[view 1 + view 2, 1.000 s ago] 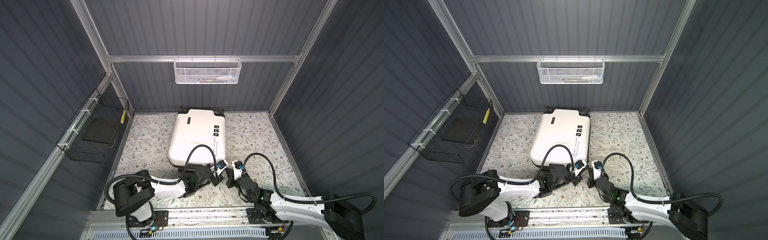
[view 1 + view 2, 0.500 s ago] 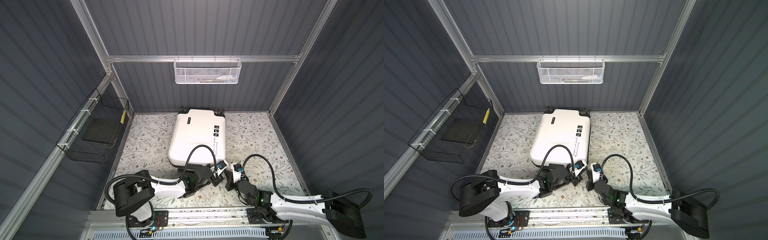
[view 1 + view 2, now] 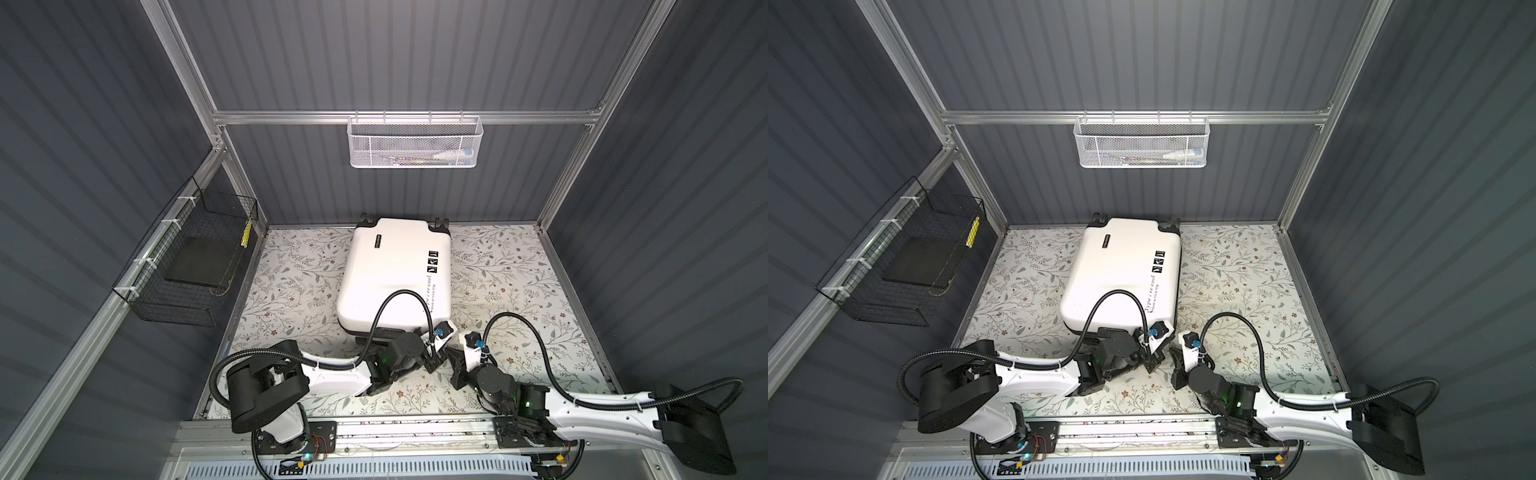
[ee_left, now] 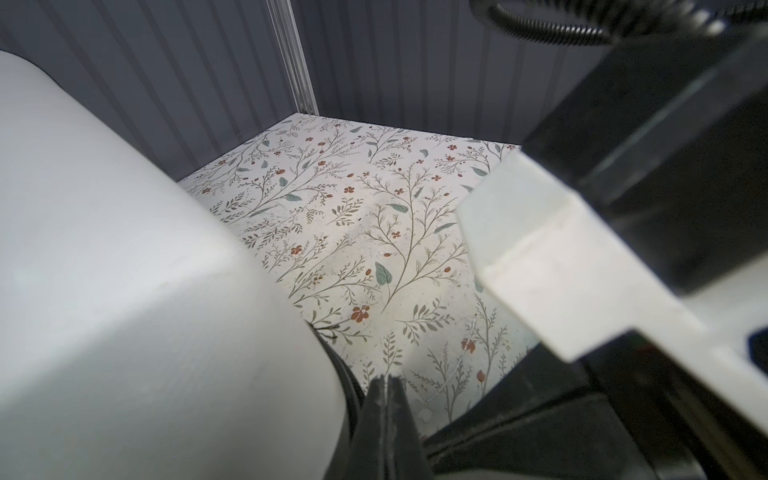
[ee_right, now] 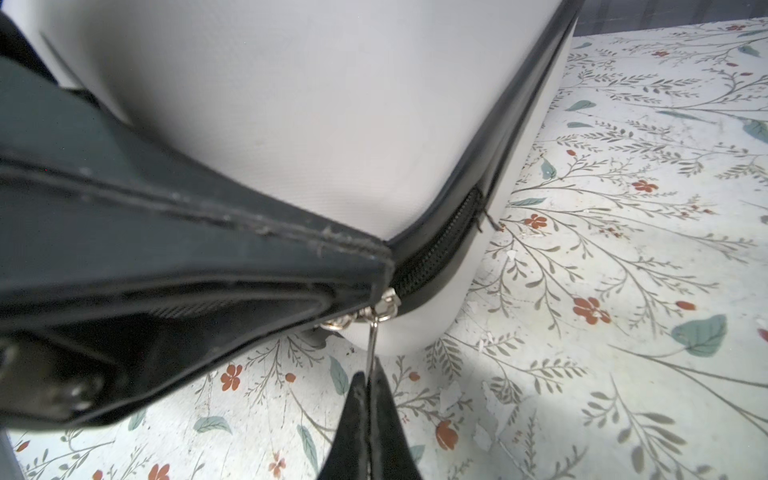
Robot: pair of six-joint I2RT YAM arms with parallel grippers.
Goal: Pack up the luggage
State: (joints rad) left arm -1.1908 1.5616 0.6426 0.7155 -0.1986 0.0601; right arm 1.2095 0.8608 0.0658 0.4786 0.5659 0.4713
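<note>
In both top views the white luggage (image 3: 395, 274) (image 3: 1121, 270) lies flat on the floral counter (image 3: 519, 282), wheels (image 3: 440, 224) toward the back wall (image 3: 374, 62), with the left fingers (image 3: 432, 365) and right fingers (image 3: 454, 358) at its near right corner. The left wrist view shows the left fingers (image 4: 376, 419) pressed together just beside the black zipper band (image 4: 347, 384), though whether they pinch anything is hard to tell. In the right wrist view the right fingers (image 5: 386, 424) are clenched on the metal zipper pull (image 5: 372, 345) at that corner.
</note>
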